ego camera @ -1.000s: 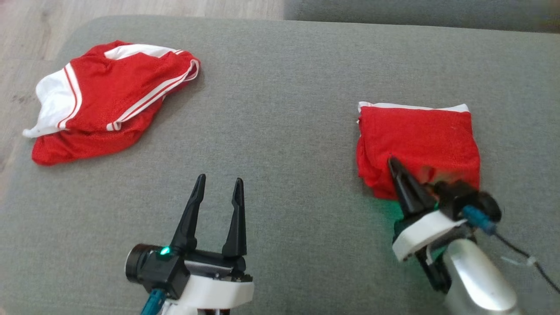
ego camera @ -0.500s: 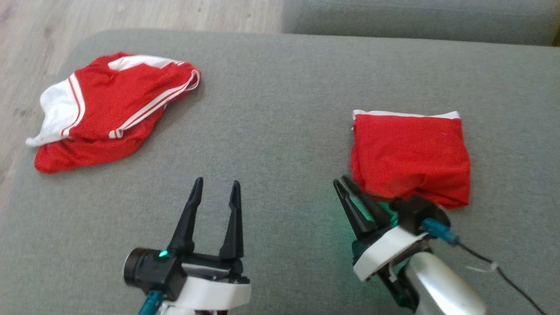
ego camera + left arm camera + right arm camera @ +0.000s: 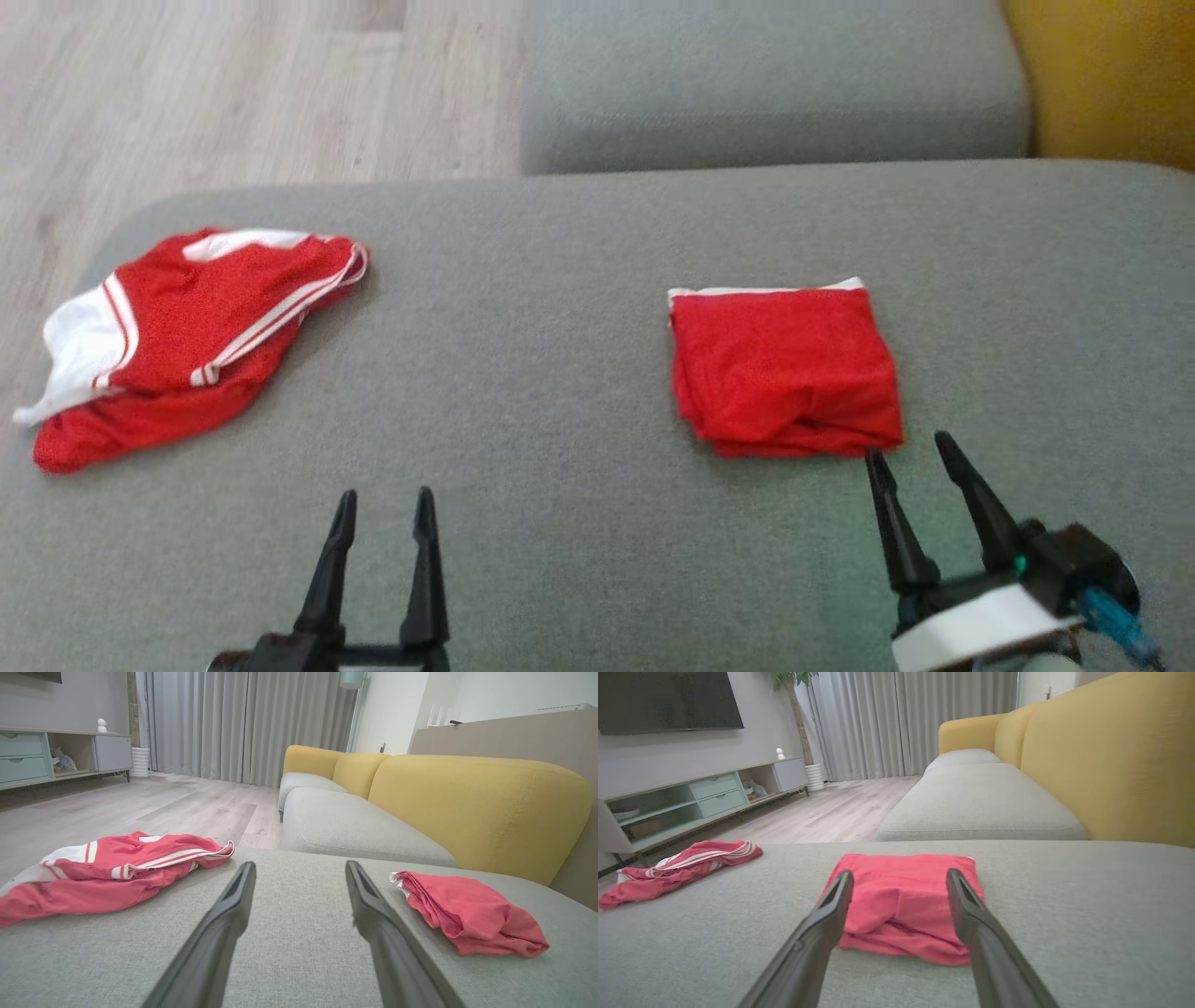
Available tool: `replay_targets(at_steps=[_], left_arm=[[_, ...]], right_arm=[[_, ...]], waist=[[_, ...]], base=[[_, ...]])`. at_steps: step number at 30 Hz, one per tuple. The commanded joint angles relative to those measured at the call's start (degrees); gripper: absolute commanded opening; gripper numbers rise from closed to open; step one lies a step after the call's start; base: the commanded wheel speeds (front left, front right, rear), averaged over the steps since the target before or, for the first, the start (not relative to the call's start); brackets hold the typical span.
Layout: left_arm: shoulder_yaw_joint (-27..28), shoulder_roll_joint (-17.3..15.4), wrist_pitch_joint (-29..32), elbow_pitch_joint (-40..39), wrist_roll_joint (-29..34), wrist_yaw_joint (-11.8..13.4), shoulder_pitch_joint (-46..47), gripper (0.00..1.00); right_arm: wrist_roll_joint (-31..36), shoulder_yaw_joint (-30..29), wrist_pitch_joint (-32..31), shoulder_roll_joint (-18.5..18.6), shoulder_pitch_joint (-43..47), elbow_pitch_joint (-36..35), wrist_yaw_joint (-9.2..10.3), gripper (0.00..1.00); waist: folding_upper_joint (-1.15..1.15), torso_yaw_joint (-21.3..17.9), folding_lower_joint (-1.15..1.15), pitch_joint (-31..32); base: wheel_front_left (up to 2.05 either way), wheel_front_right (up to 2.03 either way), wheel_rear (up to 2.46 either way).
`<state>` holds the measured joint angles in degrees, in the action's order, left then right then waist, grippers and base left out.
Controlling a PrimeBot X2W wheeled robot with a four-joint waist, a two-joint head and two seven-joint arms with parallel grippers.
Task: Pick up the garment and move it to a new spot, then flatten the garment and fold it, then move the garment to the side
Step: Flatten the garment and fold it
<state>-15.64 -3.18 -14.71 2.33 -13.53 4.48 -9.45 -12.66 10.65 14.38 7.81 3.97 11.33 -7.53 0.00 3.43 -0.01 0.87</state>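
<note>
The grey cushion [image 3: 579,280] carries two garments. The crumpled garment [image 3: 177,336] lies at 9 o'clock. The folded garment [image 3: 784,373] rests at 3 o'clock, just clear of the right gripper [image 3: 907,446], whose fingers are spread and empty. The left gripper [image 3: 386,495] is likewise spread. The set-aside step appears complete; the next move probably calls for reaching toward 9 o'clock.

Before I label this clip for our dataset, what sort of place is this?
Most likely a home living room: a grey and yellow sofa, a wall-mounted TV above a low media cabinet, and floor-length curtains.
</note>
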Motion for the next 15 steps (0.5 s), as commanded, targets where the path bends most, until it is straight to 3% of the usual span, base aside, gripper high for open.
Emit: replay_targets(at_steps=[1,5,15], left_arm=[[2.7,0.3,-0.3,-1.4,0.6,-0.1,0.3,1.0],[4.5,0.3,-0.3,-0.8,0.9,0.9,-2.1,1.0],[6.2,0.3,-0.3,0.0,0.8,0.5,-4.4,1.0]], right_arm=[[1.2,0.4,0.6,0.3,0.0,-2.2,0.04,1.0],[1.8,-1.5,0.6,-0.2,2.8,-1.9,0.04,1.0],[2.0,-1.0,0.6,-0.6,4.2,-1.4,0.04,1.0]], waist=[[0.0,-1.4,0.01,1.7],[0.0,-2.3,0.01,3.4],[0.0,-2.9,0.01,4.5]], base=[[0.0,0.0,0.0],[0.0,0.0,0.0],[0.0,0.0,0.0]])
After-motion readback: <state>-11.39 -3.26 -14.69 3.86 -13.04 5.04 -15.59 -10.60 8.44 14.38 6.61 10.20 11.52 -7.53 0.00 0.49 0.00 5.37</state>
